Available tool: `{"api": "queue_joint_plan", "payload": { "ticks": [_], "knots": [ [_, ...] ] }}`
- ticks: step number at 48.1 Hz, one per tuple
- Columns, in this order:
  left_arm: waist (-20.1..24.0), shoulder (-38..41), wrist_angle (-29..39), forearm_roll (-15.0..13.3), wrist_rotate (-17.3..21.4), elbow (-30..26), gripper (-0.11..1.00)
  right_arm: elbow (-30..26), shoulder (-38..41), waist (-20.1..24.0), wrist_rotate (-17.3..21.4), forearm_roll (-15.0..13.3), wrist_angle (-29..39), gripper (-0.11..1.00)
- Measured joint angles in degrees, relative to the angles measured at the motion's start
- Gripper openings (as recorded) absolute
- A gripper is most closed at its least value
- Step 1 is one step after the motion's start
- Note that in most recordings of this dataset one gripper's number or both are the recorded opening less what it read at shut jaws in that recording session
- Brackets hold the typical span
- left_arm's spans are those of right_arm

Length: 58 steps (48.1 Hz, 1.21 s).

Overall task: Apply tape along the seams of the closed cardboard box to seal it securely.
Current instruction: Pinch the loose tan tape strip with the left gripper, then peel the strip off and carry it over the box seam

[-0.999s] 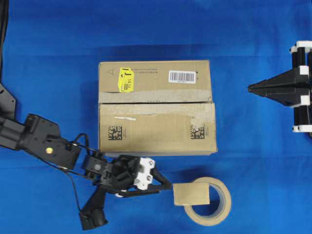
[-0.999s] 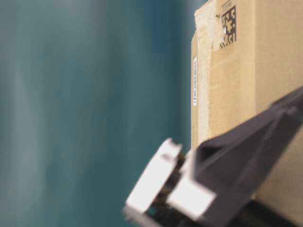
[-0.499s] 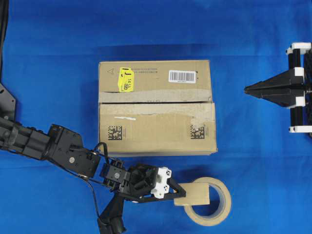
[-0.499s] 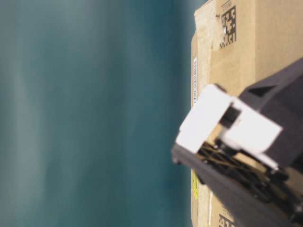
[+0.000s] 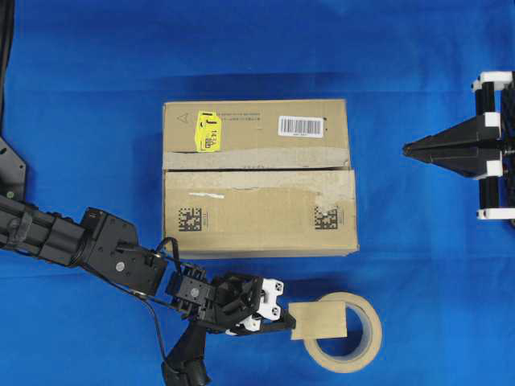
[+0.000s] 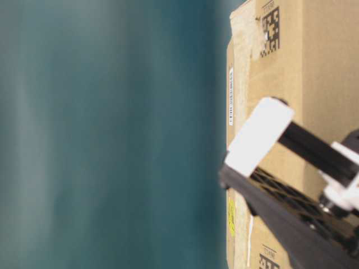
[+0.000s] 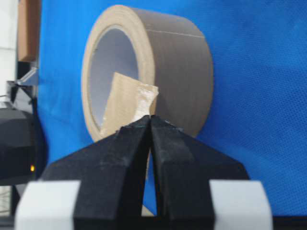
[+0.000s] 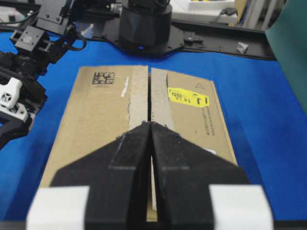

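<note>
Left wrist view puts us right behind our left tool [image 7: 149,120], and its two black fingers are pressed together on the near edge of the tape [image 7: 125,103], the short brown piece that leans on the round tape roll [image 7: 158,67]. We think the pinch is thin, because only the very edge of the piece sits between the tips. From above, the left tool [image 5: 290,323] lies low on the blue table [image 5: 80,96], touching the left end of the tape [image 5: 318,320], and the piece rests across the tape roll [image 5: 362,350]. A bit farther back sits the cardboard box [image 5: 257,213], closed, with the seams [image 5: 257,170] running as a dark line between pale old strips. The tape is not on the box yet, so we judge the job has just begun. Far off to the side, our right tool [image 5: 408,148] hangs shut and holds nothing, well apart from the box. What could go wrong? The tape could slip out when we lift, since so little is held. It could stick to the roll and drag it along. It could also fold and stick to itself.
</note>
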Motion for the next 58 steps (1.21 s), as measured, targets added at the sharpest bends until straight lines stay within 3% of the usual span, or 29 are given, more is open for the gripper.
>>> {"api": "queue_joint_plan", "payload": {
  "ticks": [13,31,45,58],
  "knots": [
    [-0.1,-3.0,2.2,0.0,-0.1,0.4,0.0,-0.1,0.1,0.0,0.0,0.0,0.1,0.0],
    [1.5,-17.6,7.7,0.1,2.5,2.7,0.0,-0.1,-0.3,0.0,0.0,0.0,0.9,0.0],
    [9.6,-26.7,9.5,0.1,10.0,4.7,0.0,-0.1,-0.4,0.0,0.0,0.0,1.4,0.0],
    [15.6,-28.5,11.3,0.2,15.4,5.4,0.0,-0.1,-0.4,0.0,0.1,0.0,1.5,0.0]
  ]
}}
